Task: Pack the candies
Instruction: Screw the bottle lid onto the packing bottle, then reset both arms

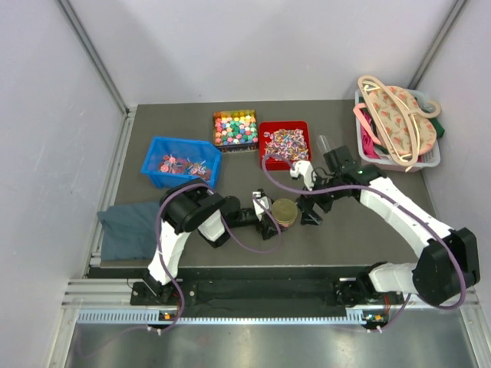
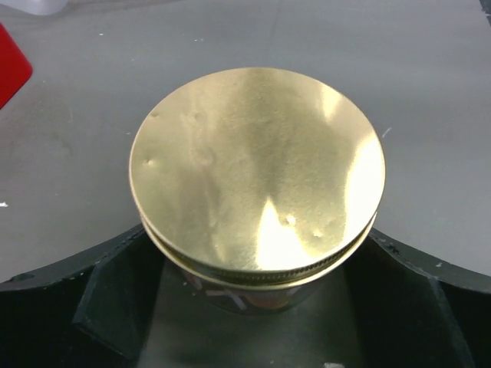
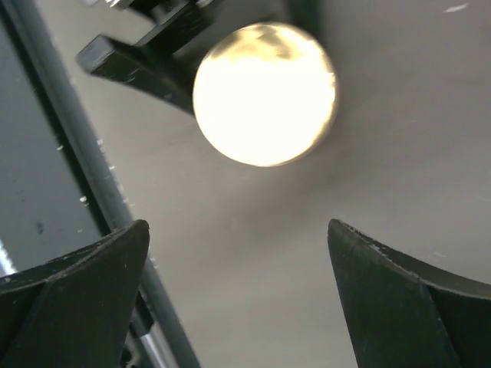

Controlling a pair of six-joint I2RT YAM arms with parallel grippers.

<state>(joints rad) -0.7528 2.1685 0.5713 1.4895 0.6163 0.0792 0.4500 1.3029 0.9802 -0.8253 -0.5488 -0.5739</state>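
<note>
Checking progress: jar (image 1: 285,212) stands mid-table with its gold lid (image 2: 257,169) seated flat on top. In the left wrist view, pink and white wrapper bits seem to show through the glass just under the lid rim, so it looks loaded and capped.

Left gripper (image 1: 268,218) comes in from the jar's 9 o'clock, jaws spread wide on either side of the jar body. Can't tell whether the pads are pressing or clear.

Right gripper (image 3: 238,268) sits at the jar's 3 o'clock, released: jaws wide apart, nothing between them, lid visible beyond the tips.

Most of the candies (image 1: 285,142) are not in the jar:
- twist-wraps heaped in the red tray (image 1: 305,127), 12 o'clock of the jar
- multicoloured balls (image 1: 235,128), 11 o'clock
- a few in the blue bin (image 1: 155,150), 10 o'clock

Judgement: this jar's fill-and-close looks done and both arms are free to back off. The remaining stock is large, and no second container is visible.
</note>
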